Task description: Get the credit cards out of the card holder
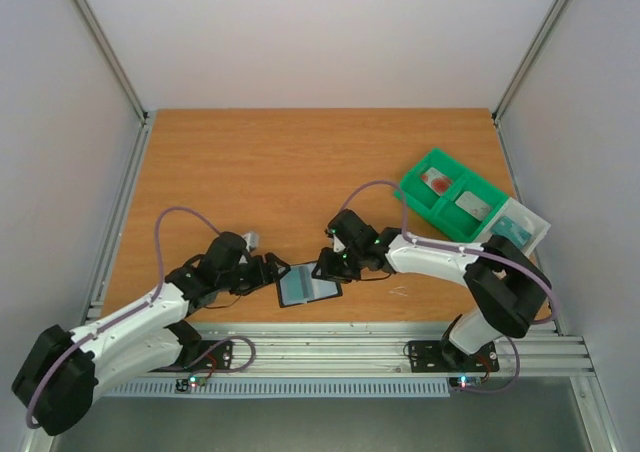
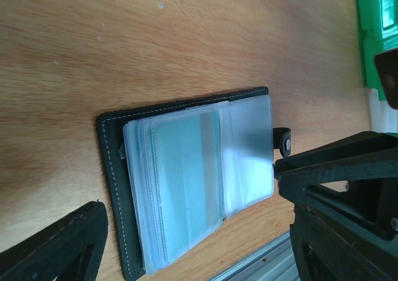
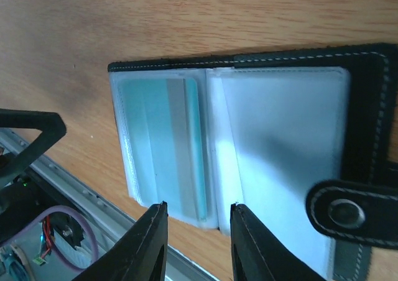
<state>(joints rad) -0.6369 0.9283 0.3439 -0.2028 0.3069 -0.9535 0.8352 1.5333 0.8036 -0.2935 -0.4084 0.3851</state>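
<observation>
The black card holder (image 1: 308, 287) lies open on the table near the front edge, its clear sleeves fanned out. A credit card (image 3: 161, 138) with a grey stripe sits inside a left-hand sleeve and looks teal through the plastic (image 2: 186, 181). The snap tab (image 3: 348, 212) sticks out on the right side. My left gripper (image 2: 186, 191) is open wide, one finger on each side of the card holder (image 2: 115, 169). My right gripper (image 3: 198, 205) is open a little, with its fingertips (image 3: 158, 222) over the sleeves' near edge by the fold and nothing between them.
A green compartment tray (image 1: 412, 187) stands at the back right, with a red item (image 1: 436, 180) and a pale grey card (image 1: 470, 204) in it. A clear box (image 1: 540, 227) holding a teal item sits beside it. The metal rail (image 1: 380, 347) runs along the front edge.
</observation>
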